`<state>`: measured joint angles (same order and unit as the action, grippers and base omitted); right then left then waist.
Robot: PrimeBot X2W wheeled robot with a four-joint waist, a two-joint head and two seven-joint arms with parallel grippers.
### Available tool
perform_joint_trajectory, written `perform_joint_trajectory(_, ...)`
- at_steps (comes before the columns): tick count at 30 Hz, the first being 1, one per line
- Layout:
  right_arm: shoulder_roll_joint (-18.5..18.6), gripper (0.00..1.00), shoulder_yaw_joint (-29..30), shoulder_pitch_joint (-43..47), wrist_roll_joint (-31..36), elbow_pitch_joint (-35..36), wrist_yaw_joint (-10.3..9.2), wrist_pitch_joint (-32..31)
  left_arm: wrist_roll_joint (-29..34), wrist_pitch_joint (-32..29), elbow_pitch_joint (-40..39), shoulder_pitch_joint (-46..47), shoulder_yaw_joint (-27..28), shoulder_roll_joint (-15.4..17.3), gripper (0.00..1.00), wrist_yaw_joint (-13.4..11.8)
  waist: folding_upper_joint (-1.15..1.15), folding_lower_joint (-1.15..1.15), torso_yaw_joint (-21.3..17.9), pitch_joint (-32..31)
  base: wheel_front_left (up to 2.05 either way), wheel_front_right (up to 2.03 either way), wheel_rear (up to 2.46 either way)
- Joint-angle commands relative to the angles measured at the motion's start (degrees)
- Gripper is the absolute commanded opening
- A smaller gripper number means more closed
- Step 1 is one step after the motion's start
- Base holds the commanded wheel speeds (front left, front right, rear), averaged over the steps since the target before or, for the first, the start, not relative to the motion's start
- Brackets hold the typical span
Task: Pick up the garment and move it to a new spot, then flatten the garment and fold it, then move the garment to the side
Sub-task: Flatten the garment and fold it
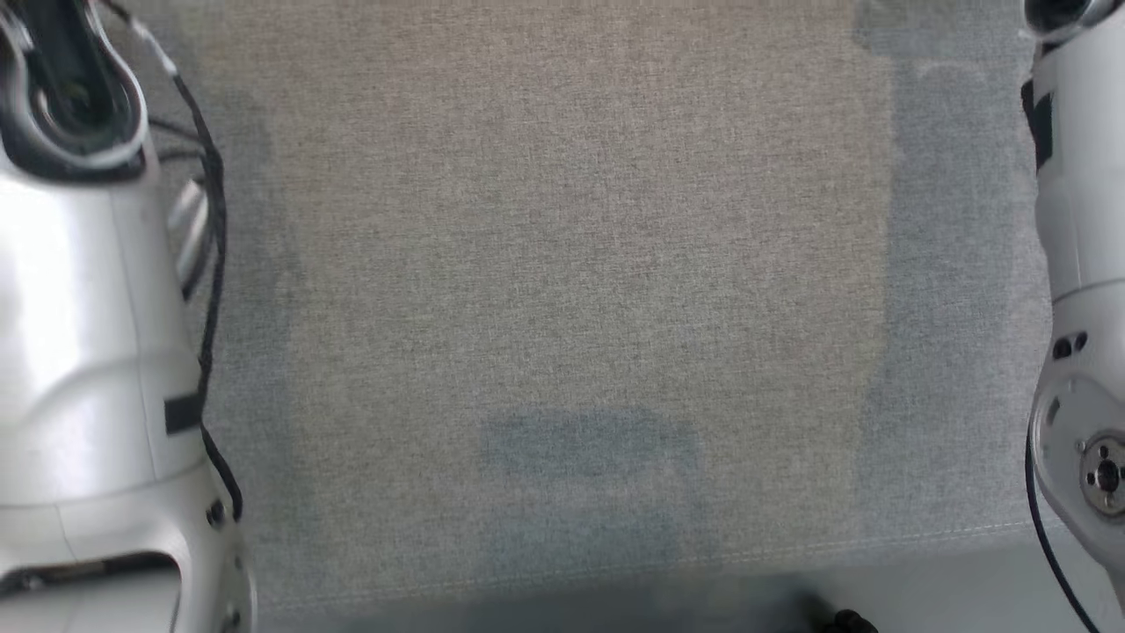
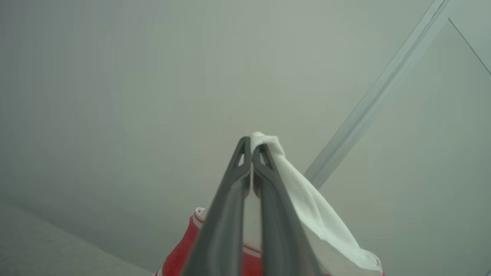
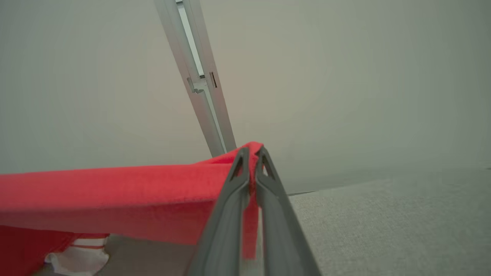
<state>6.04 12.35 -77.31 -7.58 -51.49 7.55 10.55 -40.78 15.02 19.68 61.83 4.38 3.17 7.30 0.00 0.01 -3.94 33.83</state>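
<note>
Left tool (image 2: 251, 149) is clamped shut on a white bit of the garment (image 3: 115, 191), and the right tool (image 3: 251, 157) is clamped on its red edge. It hangs stretched arm to arm, up off the grey worktop (image 1: 562, 264), so I reckon laying it down evenly comes next.

Left gripper (image 2: 251, 147), right gripper (image 3: 253, 153): both closed

Frame centre open over grey fabric surface (image 1: 562, 264). Blocking left edge: left forearm (image 1: 79, 352) plus black cable (image 1: 214, 264); right edge: right forearm (image 1: 1085, 264). Right wrist view: red garment (image 3: 115, 191) spans lower left.
</note>
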Motion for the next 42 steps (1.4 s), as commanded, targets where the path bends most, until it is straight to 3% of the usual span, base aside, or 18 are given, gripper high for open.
perform_joint_trajectory(1,0.78,0.0,-0.07,2.16,-0.85,0.68,-0.12,-0.21,-0.73,0.19,-1.54,-3.0,0.4,0.07,0.0,0.19,0.0,-0.01,1.43,-2.0,0.0,0.0,0.0)
perform_joint_trajectory(7,2.51,0.0,-0.81,12.02,-2.92,4.11,-0.13,-3.26,-8.37,0.21,-8.79,-19.64,-2.14,-0.06,0.0,-1.05,0.0,-0.01,2.24,-7.3,0.0,0.0,0.0)
perform_joint_trajectory(13,4.04,0.0,1.67,22.12,-2.03,7.92,-0.13,-9.7,-9.19,0.25,-13.4,-32.12,-6.79,-0.04,0.0,-4.44,0.0,-0.01,3.57,-13.3,0.0,0.0,0.0)
perform_joint_trajectory(23,1.34,0.0,5.71,40.99,4.52,22.78,-0.13,-21.31,-5.12,0.27,-17.27,-48.04,-11.37,-0.06,0.0,-7.93,0.0,-0.01,4.31,-21.3,0.0,0.0,0.0)
perform_joint_trajectory(33,-2.8,0.0,9.7,59.26,5.22,40.94,-0.13,-29.58,-2.18,0.26,-18.13,-60.82,-14.46,-0.08,0.0,-10.01,0.0,-0.01,3.56,-25.79,0.0,0.0,0.0)
perform_joint_trajectory(42,-2.97,0.0,11.14,68.41,3.02,45.8,-0.13,-32.04,2.45,0.22,-17.96,-69.25,-17.25,-0.09,0.0,-11.63,0.0,-0.01,2.26,-28.13,0.0,0.0,0.0)
